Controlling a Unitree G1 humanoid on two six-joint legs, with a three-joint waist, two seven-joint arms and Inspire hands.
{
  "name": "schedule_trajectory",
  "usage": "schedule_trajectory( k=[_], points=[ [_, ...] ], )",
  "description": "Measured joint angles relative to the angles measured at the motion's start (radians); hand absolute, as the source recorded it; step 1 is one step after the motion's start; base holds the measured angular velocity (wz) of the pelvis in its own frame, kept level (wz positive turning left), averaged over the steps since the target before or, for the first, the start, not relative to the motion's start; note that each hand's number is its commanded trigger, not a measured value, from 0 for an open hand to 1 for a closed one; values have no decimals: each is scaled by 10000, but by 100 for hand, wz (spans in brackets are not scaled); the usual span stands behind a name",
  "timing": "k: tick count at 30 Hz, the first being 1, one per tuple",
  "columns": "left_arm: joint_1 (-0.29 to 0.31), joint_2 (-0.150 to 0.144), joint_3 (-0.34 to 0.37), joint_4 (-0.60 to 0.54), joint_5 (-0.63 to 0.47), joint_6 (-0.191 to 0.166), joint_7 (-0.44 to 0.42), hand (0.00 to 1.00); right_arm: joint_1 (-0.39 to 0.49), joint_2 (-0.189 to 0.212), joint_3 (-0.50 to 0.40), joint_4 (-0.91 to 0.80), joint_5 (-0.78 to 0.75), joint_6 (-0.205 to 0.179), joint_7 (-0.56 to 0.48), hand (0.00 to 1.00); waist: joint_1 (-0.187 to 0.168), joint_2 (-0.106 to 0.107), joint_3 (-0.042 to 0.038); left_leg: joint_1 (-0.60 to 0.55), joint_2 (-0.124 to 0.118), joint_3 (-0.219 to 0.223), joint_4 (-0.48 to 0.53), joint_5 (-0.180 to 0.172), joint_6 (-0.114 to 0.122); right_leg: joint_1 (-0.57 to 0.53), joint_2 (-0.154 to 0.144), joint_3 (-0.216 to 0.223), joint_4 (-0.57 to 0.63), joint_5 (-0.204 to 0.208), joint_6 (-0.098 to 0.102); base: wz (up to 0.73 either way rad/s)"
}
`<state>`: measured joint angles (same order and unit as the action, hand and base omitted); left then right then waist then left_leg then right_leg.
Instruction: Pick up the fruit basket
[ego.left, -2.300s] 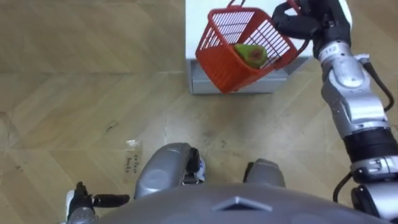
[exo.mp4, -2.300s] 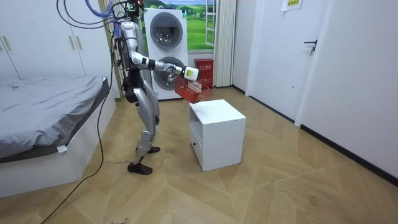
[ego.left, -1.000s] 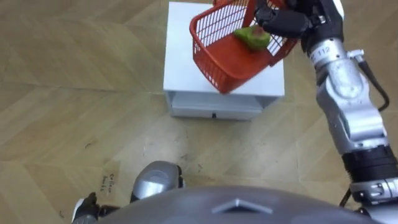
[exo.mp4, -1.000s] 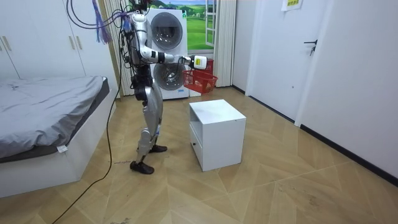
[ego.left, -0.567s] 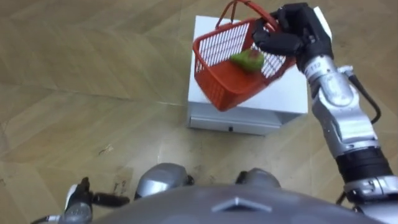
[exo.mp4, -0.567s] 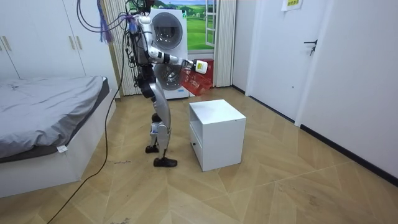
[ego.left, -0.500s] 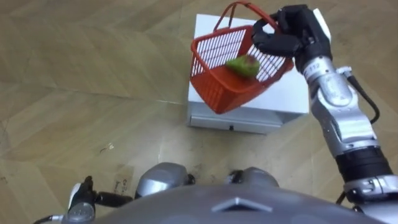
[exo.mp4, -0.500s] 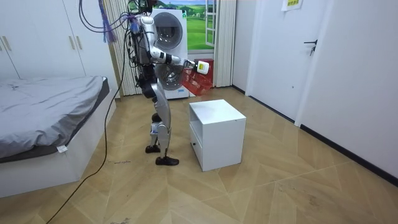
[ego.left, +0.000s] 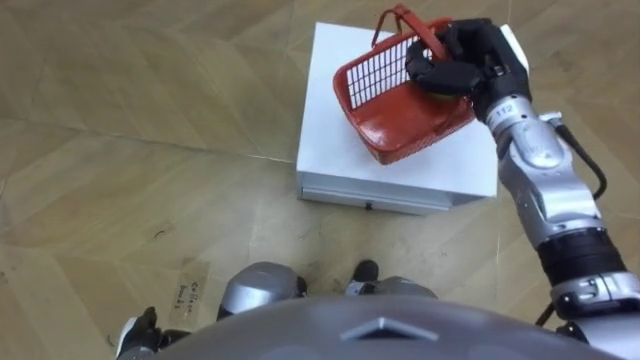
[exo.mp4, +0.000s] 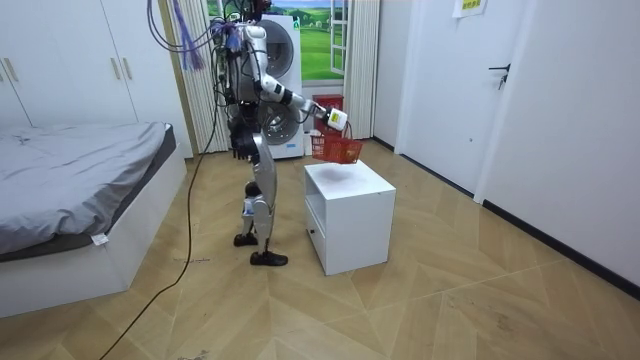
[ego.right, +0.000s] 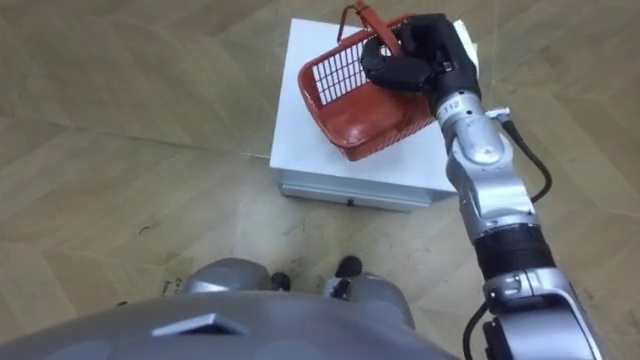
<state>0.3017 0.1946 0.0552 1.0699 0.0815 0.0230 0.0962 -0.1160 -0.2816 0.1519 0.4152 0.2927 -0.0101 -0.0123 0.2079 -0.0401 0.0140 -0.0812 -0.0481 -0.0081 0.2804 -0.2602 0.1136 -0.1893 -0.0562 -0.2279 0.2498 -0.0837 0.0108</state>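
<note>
The grey-covered bed (exo.mp4: 80, 185) lies far behind the fingers, at the room view's left, with the white wardrobe doors (exo.mp4: 60, 60) above it. The white front-loading washing machine (exo.mp4: 272, 60) stands against the back wall, behind the robot. The robot stands upright on the wooden parquet floor (ego.left: 120, 130), on the room view's left of the white box-shaped bedside cabinet (ego.left: 335, 120), with its right arm stretched out over the cabinet top.

That top spreads directly below the fingers, and its drawer front (ego.left: 395, 195) faces the robot on the side nearer to it than the fingers.

The red plastic lattice fruit basket (ego.left: 400, 100) is in the right hand (ego.left: 472, 55), tilted so that its open mouth turns up towards the fingers. In the room view it hangs just above the cabinet top, apart from it. One red loop handle (ego.left: 398, 20) stands up just beside the fingertips, on their far side.

The dark fingers (ego.left: 432, 72) are curled tightly around the basket's handle — a closed grasp, with the lattice wall dropping away beneath them.

The left hand (ego.left: 135, 335) shows low at the robot's left side, well apart from the basket — its fingers are fully open.
</note>
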Motion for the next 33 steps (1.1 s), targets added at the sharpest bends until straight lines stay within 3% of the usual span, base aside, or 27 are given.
schedule_trajectory(
  k=[3,9,12,13,14,15,16,20,27,33],
  points=[
    [5,3,-28,-9,-6,57,-10,0,-9,3,5,557,3,1,12,100,-96,1,0,-115,-2,-30,4,0,0,-19,-95,-252,-20,-18,28,22],
    [10,88,-552,49,-29,207,-9,0,-40,35,36,1364,5,-3,-384,100,-47,108,40,-295,-17,-207,49,0,1,-61,-112,-359,-89,-21,32,11],
    [9,95,-615,51,-18,207,-12,0,-124,34,35,1405,-15,-221,-622,100,-26,168,42,-435,-14,-214,82,1,1,-195,-133,-453,-58,-34,39,3],
    [9,95,-611,50,-18,205,-18,0,-255,33,33,1516,-35,-253,-719,89,-28,194,53,-494,-14,-214,119,3,-3,-247,-143,-493,-31,-37,34,0],
    [12,94,-611,55,-17,207,-24,0,-327,33,32,1616,-65,-269,-756,66,-25,210,54,-497,-14,-214,123,6,-8,-248,-148,-498,-28,-38,32,0],
    [34,94,-611,59,-17,209,-38,0,-442,32,31,1804,-84,-276,-819,21,1,241,43,-485,-13,-214,129,8,-12,-247,-151,-499,-4,-41,27,0],
    [56,94,-610,54,-17,211,-61,0,-538,33,30,1967,-86,-303,-861,0,32,270,43,-475,-12,-213,142,8,-12,-249,-158,-500,44,-49,15,0],
    [226,92,-612,-258,-17,241,-178,0,-647,37,25,2294,-90,-446,-990,0,71,327,45,-513,-21,-229,206,8,-12,-249,-180,-543,75,-53,8,3],
    [244,91,-609,-329,-10,437,-197,0,-843,41,-23,3059,-90,-549,-1079,0,96,455,-17,-510,-24,-265,254,5,-15,-179,-160,-761,89,-45,-5,3],
    [244,85,-617,-331,-7,584,-197,0,-1190,65,-190,3574,2,-546,-1224,0,100,562,14,-513,-23,-265,210,5,-16,-189,-171,-766,105,-45,-7,0]
  ],
)
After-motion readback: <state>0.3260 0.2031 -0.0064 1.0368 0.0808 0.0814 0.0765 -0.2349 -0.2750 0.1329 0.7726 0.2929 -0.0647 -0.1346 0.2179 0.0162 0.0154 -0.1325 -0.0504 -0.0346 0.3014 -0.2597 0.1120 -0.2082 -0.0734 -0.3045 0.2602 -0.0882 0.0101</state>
